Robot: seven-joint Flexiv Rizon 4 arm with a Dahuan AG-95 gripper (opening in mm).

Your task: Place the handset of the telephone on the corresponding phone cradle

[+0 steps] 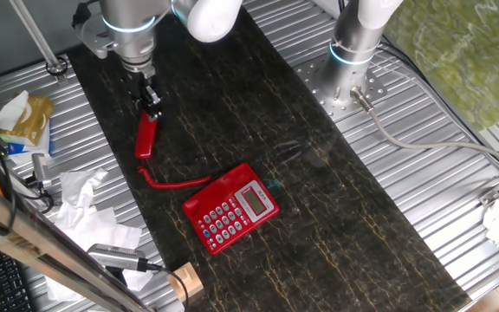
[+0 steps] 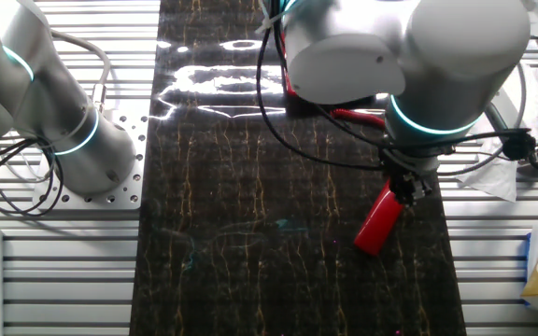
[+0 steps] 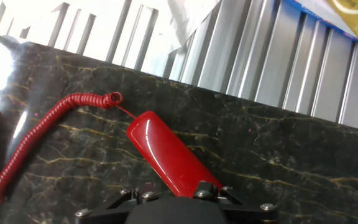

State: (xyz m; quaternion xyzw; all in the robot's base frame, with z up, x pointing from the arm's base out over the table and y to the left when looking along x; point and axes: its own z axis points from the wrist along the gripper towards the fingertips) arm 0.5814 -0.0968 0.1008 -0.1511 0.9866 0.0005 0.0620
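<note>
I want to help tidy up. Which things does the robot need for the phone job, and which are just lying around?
Needed: handset, held in the gripper; telephone; its red cord.

Just lying around: crumpled white paper, yellow packet, small wooden block.

A dark marble-patterned mat [image 1: 345, 217] covers the ribbed metal table [image 1: 457, 199]. Crumpled white paper [image 1: 81, 195] sits beside it, a yellow packet [image 1: 29, 117] further along, a small wooden block [image 1: 185, 281] near the edge.
</note>
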